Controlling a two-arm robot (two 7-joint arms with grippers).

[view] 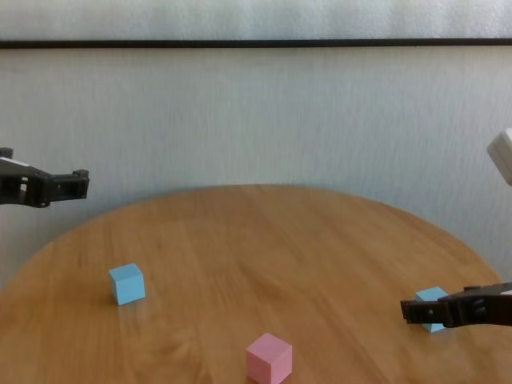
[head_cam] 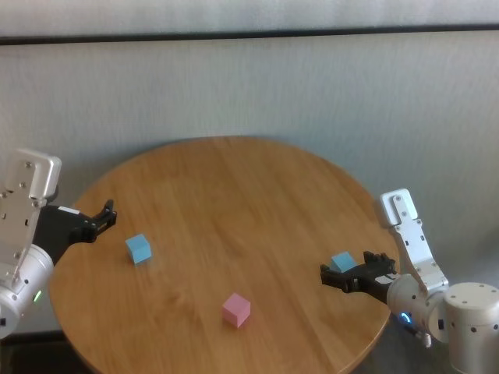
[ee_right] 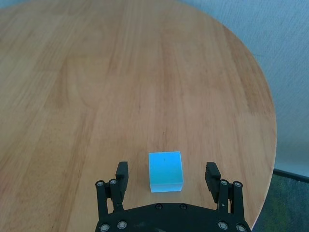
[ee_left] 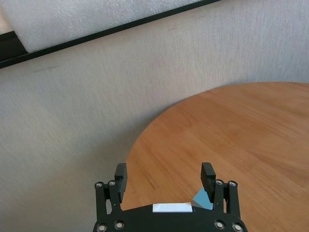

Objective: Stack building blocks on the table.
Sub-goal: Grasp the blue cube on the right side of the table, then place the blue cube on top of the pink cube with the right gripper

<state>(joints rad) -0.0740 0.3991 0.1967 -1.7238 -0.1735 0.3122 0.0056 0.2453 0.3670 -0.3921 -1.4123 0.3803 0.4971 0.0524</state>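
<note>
The round wooden table (head_cam: 234, 195) holds three cubes. One light blue cube (head_cam: 138, 248) lies at the left, also in the chest view (view: 126, 283). A pink cube (head_cam: 235, 309) lies near the front middle (view: 269, 359). The second light blue cube (head_cam: 342, 261) rests near the right edge. My right gripper (head_cam: 335, 273) is open and low over the table, with this cube (ee_right: 165, 171) between its fingers (ee_right: 210, 175), apart from both. My left gripper (head_cam: 105, 214) is open and empty, raised at the table's left edge above and behind the left cube (ee_left: 200, 199).
A pale textured wall (head_cam: 249, 93) stands close behind the table. The right cube sits close to the table's right edge (ee_right: 270, 145), with floor beyond it. Bare wood lies between the cubes.
</note>
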